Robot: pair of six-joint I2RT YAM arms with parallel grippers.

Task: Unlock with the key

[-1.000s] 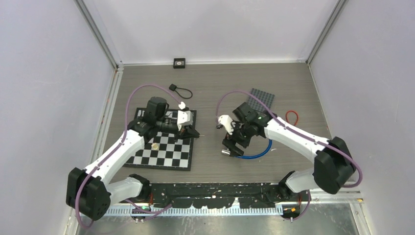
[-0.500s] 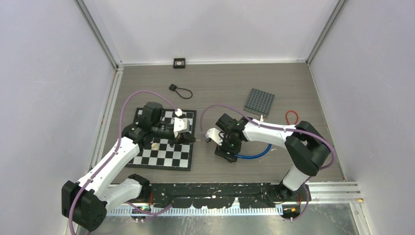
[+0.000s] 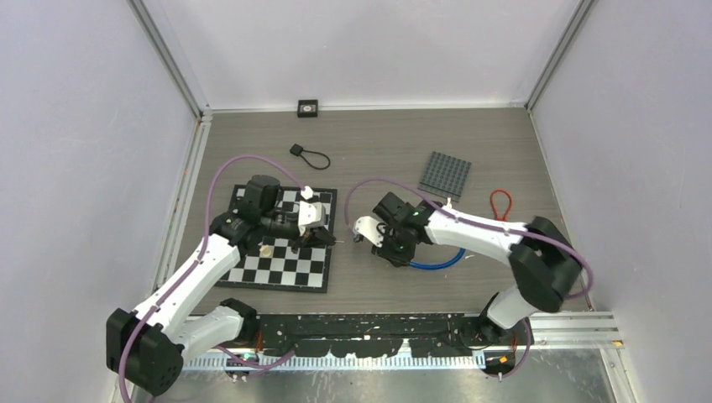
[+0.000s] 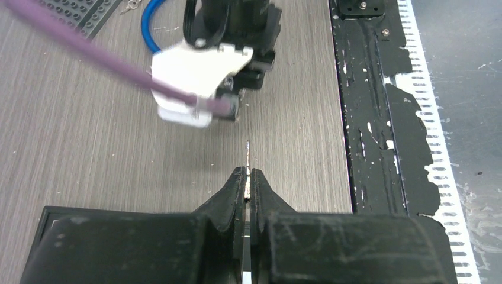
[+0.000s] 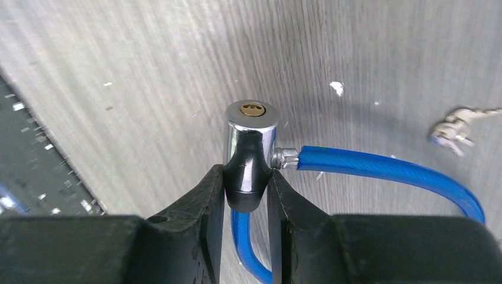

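Two arms are seen from above: the left gripper (image 3: 329, 241) is held at the right edge of a chessboard (image 3: 277, 270), left of centre, and the right gripper (image 3: 393, 252) is lowered to the table (image 3: 369, 143) just right of centre, where a blue cable (image 3: 438, 265) curves out from under it. A grey studded plate (image 3: 445, 174) and a red loop (image 3: 501, 201) lie in the upper right, well apart from both grippers. In the left wrist view, the fingers (image 4: 228, 195) are pressed together on a thin key (image 4: 247, 155) — its blade juts toward the upper centre of the frame, where the right arm's wrist is seen. In the right wrist view, the lock (image 5: 250, 142) is pinched at its dark lower end between the two fingers (image 5: 207, 201) — its brass keyhole (image 5: 253, 108) is turned toward the camera, the cable leaves it rightward, and small metal keys (image 5: 453, 129) lie blurred at the right edge.
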